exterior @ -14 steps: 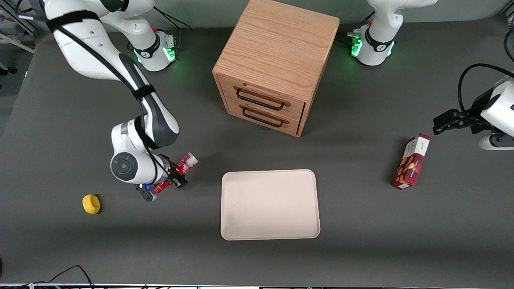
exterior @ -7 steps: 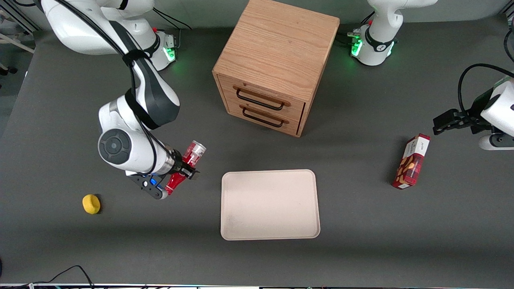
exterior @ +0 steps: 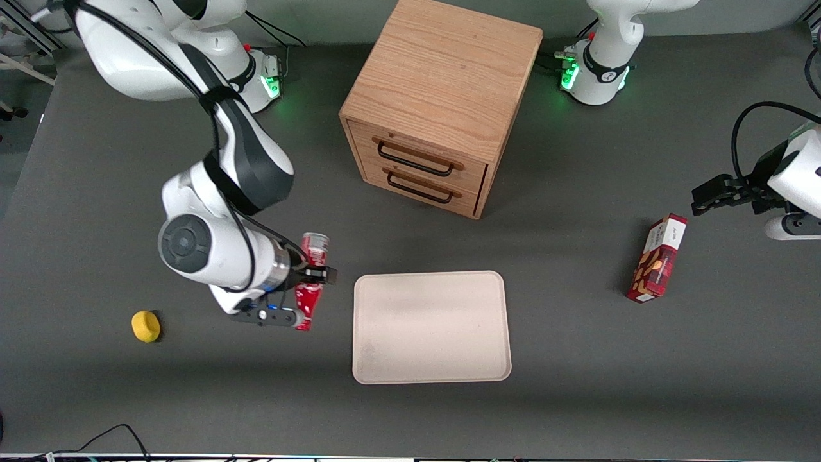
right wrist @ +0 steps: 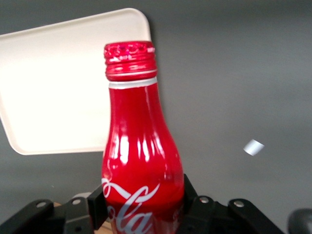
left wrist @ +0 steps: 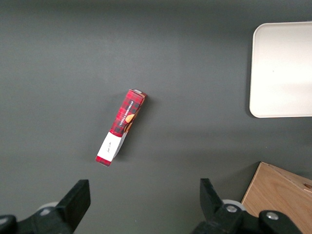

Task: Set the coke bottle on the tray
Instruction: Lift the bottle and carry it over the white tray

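Dark grey matting covers the table (exterior: 577, 359). Above it, the gripper (exterior: 312, 280) is clamped on the coke bottle (exterior: 310, 281) at mid-body, holding it clear of the surface just beside the tray (exterior: 431, 326), toward the working arm's end. From the wrist camera, the black fingers (right wrist: 95, 205) press the red body below the capped neck. A wooden two-drawer cabinet (exterior: 439, 102) stands farther from the front camera than the tray. A yellow lemon-like object (exterior: 145, 326) and a red snack box (exterior: 658, 258) lie toward opposite ends of the table.

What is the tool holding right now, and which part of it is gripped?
The tool holds the coke bottle around its body, below the neck, lifted off the table beside the tray.
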You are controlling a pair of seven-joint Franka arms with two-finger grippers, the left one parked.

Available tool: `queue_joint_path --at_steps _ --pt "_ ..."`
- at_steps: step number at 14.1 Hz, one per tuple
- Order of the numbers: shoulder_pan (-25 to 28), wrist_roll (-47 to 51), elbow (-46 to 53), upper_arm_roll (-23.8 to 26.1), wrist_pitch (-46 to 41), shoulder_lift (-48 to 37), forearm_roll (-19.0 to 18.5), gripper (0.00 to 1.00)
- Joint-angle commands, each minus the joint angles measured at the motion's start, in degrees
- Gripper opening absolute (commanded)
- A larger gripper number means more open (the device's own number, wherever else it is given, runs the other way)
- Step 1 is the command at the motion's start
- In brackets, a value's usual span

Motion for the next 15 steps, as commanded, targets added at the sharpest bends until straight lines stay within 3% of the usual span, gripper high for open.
queue_joint_path --at_steps 1,6,11,15 --pt "1.2 -1.2 5.8 0.7 4.8 6.3 0.5 0.0" --pt "3.4 0.8 5.7 1.3 15.6 13.5 0.5 0.0" --pt "4.1 0.3 4.7 1.2 17.7 16.0 -0.7 0.0" --pt "4.2 0.6 2.4 1.2 19.5 16.4 -5.3 0.0"
